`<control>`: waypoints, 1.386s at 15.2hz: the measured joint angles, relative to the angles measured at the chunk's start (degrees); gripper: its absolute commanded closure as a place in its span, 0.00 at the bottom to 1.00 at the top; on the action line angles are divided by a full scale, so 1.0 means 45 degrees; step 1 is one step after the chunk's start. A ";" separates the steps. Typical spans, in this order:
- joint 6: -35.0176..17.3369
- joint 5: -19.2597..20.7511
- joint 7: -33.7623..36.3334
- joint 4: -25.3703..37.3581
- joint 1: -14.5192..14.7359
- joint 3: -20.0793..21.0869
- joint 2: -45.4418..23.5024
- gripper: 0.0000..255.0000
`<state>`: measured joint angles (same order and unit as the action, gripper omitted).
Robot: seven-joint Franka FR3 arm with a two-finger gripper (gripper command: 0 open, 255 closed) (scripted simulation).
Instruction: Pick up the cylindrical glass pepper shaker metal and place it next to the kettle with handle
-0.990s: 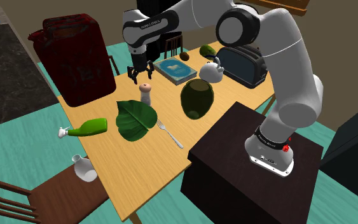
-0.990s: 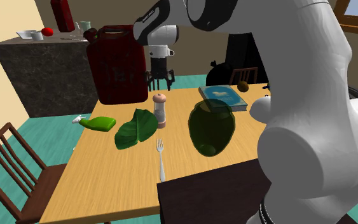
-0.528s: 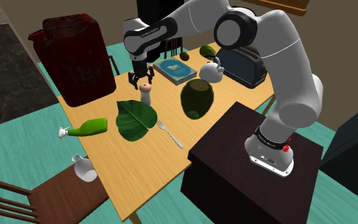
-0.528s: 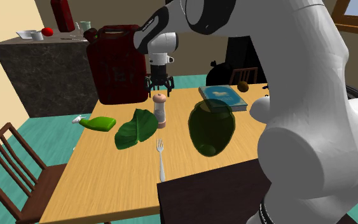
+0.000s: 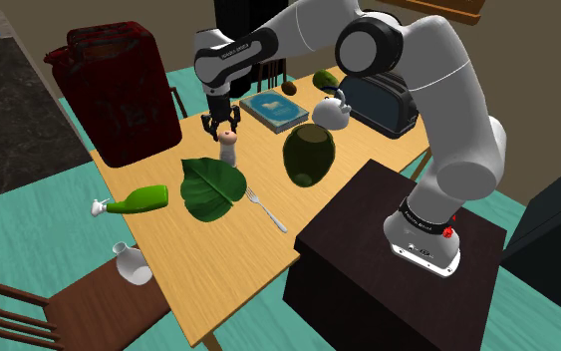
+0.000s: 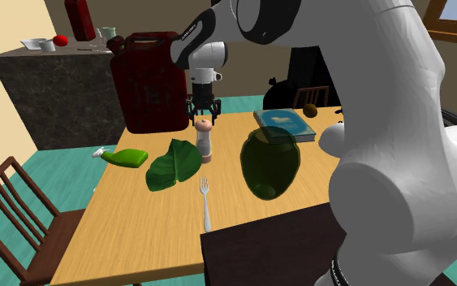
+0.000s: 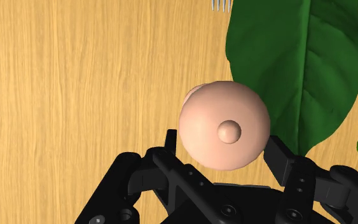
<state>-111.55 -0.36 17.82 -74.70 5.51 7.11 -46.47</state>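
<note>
The black gripper (image 5: 224, 129) is hanging right over the pepper shaker (image 5: 229, 151), a bit above the middle of the shoulder view. The shaker is standing up straight on the wooden table (image 5: 200, 261), just beside the big green leaf (image 5: 213, 186). In the wrist view its round pink top is sitting between the two fingers (image 7: 280, 156), one on each side. The fingers are standing apart, wide enough for the top to fit in. They are very close to it, but I cannot tell if they are touching it. I think the hand is not squeezing yet, and the shaker is not lifted.

So the job is only starting. The reaching part is looking almost done. The grabbing, lifting and carrying are all left to do. The white kettle (image 5: 331, 112) is sitting farther right in the shoulder view, near the black toaster (image 5: 383, 103). A dark green round thing (image 5: 308, 153) and a blue book (image 5: 276, 108) are lying between the shaker and the kettle, so the hand will likely need to go over or around them.
</note>
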 measured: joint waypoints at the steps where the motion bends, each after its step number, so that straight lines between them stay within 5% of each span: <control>1: -0.0002 0.0000 -0.0001 -0.0003 -0.0001 0.0000 0.0004 1.00; 21: 0.1405 -0.0056 0.0086 0.0496 -0.0021 0.0058 0.0910 1.00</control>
<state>-105.23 -0.61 18.20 -72.47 5.42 7.37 -42.38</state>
